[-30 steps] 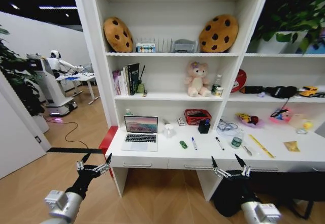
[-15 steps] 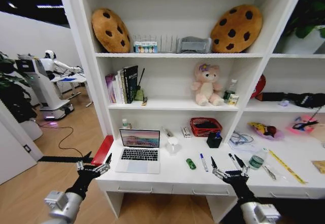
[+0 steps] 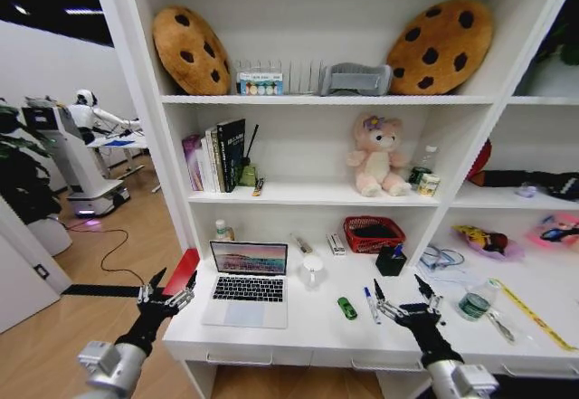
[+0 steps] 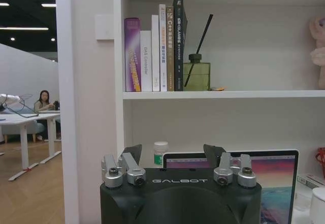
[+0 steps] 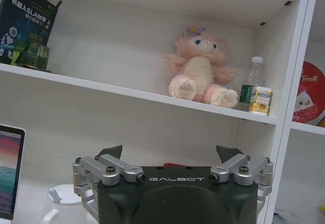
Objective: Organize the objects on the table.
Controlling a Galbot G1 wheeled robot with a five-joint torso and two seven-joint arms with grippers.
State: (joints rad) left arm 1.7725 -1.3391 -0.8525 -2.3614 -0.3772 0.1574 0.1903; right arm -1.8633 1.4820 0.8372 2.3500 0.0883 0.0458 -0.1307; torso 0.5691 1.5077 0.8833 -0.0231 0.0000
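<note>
White desk (image 3: 298, 331) runs across the lower part of the head view beneath a tall shelf unit, and the task's things lie spread along it. At its left end stands the open silver laptop (image 3: 246, 283), screen lit. Right of it, well apart, lies the small green item (image 3: 347, 308), and just beside that a blue pen (image 3: 370, 304). Farther right stands the green-lidded jar (image 3: 473, 303), lid on, and the yellow ruler (image 3: 526, 313) lies slantwise near the desk's right end.

At the back of the desk a red wire basket (image 3: 373, 233) holds something dark that I cannot make out. A black pen holder (image 3: 390, 261) stands in front of it with a blue item poking out. A white lidded mug (image 3: 313, 268) stands just right of the laptop's screen.

On the shelf above, a green glass bottle (image 4: 196, 73) with 1 dark reed stands beside a row of books (image 4: 154, 51).

Left gripper (image 3: 167, 289) hovers off the desk's left front corner, fingers spread and empty. Right gripper (image 3: 404, 299) hangs over the desk's front edge, near the pen, fingers likewise apart and holding nothing.
</note>
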